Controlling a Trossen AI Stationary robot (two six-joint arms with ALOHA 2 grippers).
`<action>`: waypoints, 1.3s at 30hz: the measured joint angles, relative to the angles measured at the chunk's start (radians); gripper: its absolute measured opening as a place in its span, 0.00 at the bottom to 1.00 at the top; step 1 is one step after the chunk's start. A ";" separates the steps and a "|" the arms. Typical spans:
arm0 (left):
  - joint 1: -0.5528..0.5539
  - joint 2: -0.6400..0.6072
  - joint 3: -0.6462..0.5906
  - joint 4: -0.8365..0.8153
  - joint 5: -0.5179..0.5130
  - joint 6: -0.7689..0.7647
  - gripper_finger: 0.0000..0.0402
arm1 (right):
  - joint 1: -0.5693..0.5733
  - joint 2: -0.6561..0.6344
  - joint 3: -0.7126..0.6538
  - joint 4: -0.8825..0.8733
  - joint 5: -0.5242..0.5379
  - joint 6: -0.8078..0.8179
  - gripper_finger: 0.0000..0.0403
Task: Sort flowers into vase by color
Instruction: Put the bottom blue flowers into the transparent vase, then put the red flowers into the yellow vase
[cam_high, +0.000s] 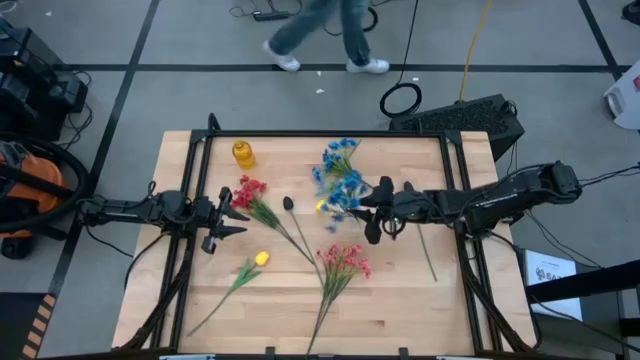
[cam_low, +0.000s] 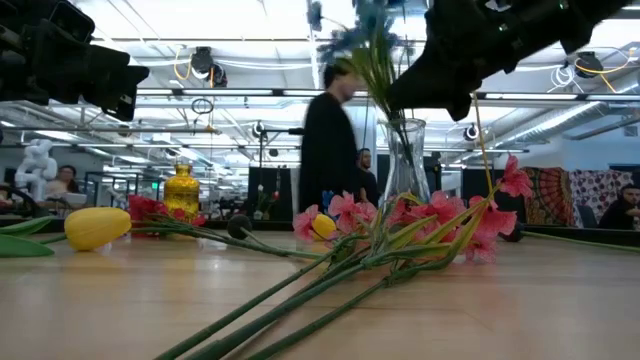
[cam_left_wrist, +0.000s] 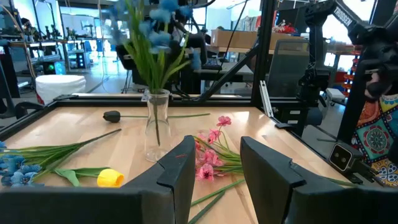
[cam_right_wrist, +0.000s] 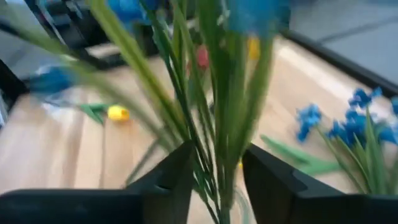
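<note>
Right gripper jaws parted around blue sprig stems in glass vase, table centre. Left gripper open, empty. Stems thin, light, floppy; pinch mid-stem.

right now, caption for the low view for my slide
Blue flowers stand in the clear vase under the right gripper; pink sprigs lie on the table.

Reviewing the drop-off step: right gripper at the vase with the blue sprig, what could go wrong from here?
1. The right gripper straddles the blue flowers with its jaws apart; pulling away could drag stems out or tip the clear glass vase.
2. More blue sprigs lie just beyond the vase, easily swept.
</note>
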 joint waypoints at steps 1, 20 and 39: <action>0.000 0.000 0.000 0.000 0.000 0.000 0.33 | 0.000 0.000 0.027 -0.071 0.000 0.007 0.35; 0.000 0.000 0.000 0.000 0.000 0.000 0.33 | 0.000 -0.001 0.527 -1.042 -0.022 0.386 0.40; 0.000 0.007 0.062 0.010 -0.227 -0.214 0.33 | 0.324 -0.003 0.399 -1.306 -0.132 1.071 0.25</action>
